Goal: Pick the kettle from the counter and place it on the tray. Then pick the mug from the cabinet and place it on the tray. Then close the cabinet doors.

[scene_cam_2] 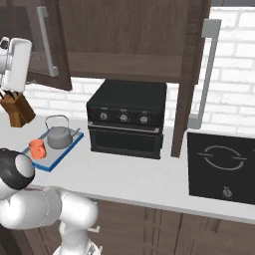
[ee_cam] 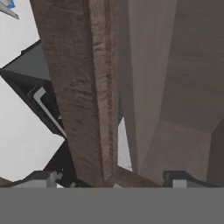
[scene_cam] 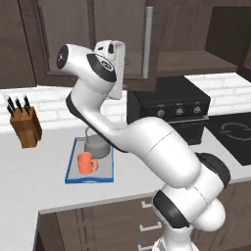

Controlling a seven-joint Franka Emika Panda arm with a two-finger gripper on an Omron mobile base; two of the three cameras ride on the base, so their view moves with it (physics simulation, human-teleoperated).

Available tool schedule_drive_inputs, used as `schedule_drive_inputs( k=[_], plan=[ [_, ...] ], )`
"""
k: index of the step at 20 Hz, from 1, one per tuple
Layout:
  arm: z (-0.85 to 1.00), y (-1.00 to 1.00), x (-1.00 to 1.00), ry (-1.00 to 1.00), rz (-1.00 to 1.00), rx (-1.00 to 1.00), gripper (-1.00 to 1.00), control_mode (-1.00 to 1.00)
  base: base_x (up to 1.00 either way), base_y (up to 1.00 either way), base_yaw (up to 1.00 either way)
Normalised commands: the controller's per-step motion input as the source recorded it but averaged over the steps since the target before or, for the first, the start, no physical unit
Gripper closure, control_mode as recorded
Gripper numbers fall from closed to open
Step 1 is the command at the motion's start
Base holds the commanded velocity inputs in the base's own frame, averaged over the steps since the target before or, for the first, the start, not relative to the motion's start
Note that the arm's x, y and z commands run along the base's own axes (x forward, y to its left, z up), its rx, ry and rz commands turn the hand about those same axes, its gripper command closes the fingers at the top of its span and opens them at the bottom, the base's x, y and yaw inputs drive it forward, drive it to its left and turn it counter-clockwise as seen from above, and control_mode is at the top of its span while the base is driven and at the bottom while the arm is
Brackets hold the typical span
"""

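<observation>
Brown wood is right in front of my end effector (ee_cam: 109, 177), which is spread wide and holding nothing. Its two dark tips are sitting on either side of the edge of a tall dark brown panelled cabinet door (ee_cam: 81, 87). I am working on the last job, closing the cabinet doors.

The squat round grey metal kettle (scene_cam_2: 60, 137) and the small orange mug with a loop handle (scene_cam_2: 37, 148) are both sitting on the flat tray with the bright blue rim (scene_cam_2: 67, 148), so those two jobs look done. The tray is resting on the light grey-white surface (scene_cam: 29, 181).

The dark brown wood wall cabinet (scene_cam_2: 124, 67) is open, and its shelf looks bare. One door (scene_cam_2: 47, 40) is swinging out on the left side of the right base view, with a long silver bar handle (scene_cam_2: 45, 35). The other door (scene_cam_2: 191, 79) is sticking out on the right, and it has its own silver bar handle (scene_cam_2: 205, 74).

To do this well, I think I should push flat on the face of the door, not squeeze its edge, and follow it round until it is shut.

A black oven box (scene_cam_2: 127, 119) is standing under the cabinet, and a brown wooden knife block (scene_cam: 25, 126) is off to the side. The right door is hanging down beside the oven, so I should be watching that it does not bump.
</observation>
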Motion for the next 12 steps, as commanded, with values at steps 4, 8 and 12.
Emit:
schedule_drive_inputs(
  k=[4, 8, 12],
  plan=[
    [-0.34, -0.40, 0.70, 0.00, 0.04, 0.00, -1.00, -1.00, 0.00, 0.00, 0.00],
    [-0.27, -0.37, 0.67, -0.04, 0.13, 0.03, -1.00, -1.00, 0.00, 0.00, 0.00],
    [-0.18, -0.33, 0.67, -0.06, 0.19, 0.10, -1.00, -1.00, 0.00, 0.00, 0.00]
  ],
)
